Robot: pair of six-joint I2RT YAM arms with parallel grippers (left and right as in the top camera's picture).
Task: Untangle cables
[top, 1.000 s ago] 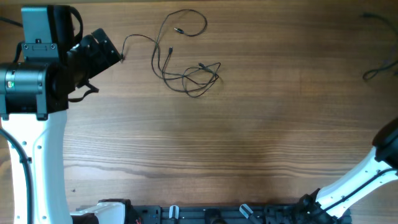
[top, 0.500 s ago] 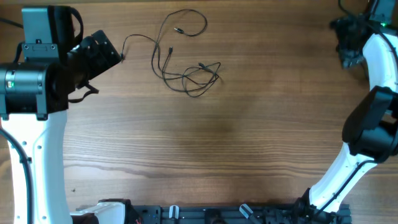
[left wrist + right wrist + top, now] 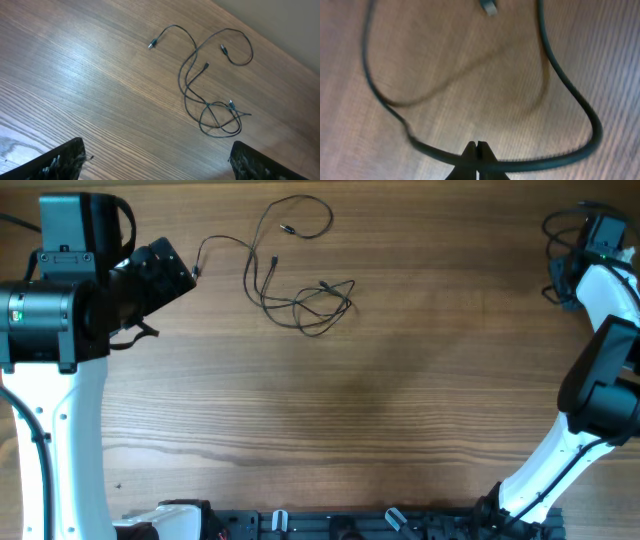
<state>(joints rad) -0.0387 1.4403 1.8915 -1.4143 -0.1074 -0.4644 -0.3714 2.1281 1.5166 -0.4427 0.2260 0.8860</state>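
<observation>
Wooden tabletop fills all 3 views. Cable tangle is located at the far side, left of centre. It is made up of thin black cords, with 1 knot of overlapping loops at its right end and free ends fanned out from it. 4 plug ends are countable in the left wrist view. Nothing is touching it.

Left gripper is held above the table to the left of the tangle, jaws spread wide, nothing between them. The whole tangle is framed in its wrist view.

Right gripper is at the far right corner, well apart from the tangle. Jaws are pressed together and a loose cord crosses exactly at the tips, so it is judged to be pinched there. That view is blurred, so grip depth cannot be confirmed. Whitish plug is seen at its top edge.

Risks, as judged:
- Pinch is at the very tips, so the cord could be dropped on a fast swing.
- In the overhead view, loops of the loose cord are draped close to the right wrist. Snagging on the arm is possible if the wrist is rotated.
- A left grasp at the knot would likely take 2 or more strands and tighten it. A free plug end is the safer target.
- Light cords would be dragged as 1 clump if pulled with nothing pinning the other side.
</observation>
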